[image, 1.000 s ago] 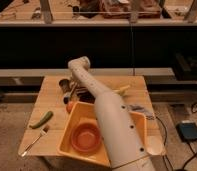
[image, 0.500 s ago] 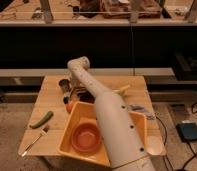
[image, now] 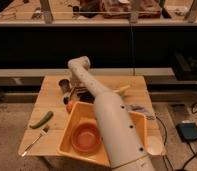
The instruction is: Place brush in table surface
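Wooden counter point(image: 134, 90), light brown, carries all. White arm point(image: 109, 117) crosses yellow tub point(image: 72, 127) holding orange bowl point(image: 85, 138). Green vegetable point(image: 41, 119) and metal fork point(image: 34, 140) at left; dark cup point(image: 64, 85) at rear. Tool point(image: 78, 93) low behind tub, near cup; finger state cannot tell. Brush not discernible.

1. Warm, dim light, seemingly from overhead, falls on the table surface point(image: 52, 102) at mid-frame.
2. A dark band crosses the upper half.
3. My gripper point(image: 78, 94), centre-left, sits shaded under my arm point(image: 114, 125).
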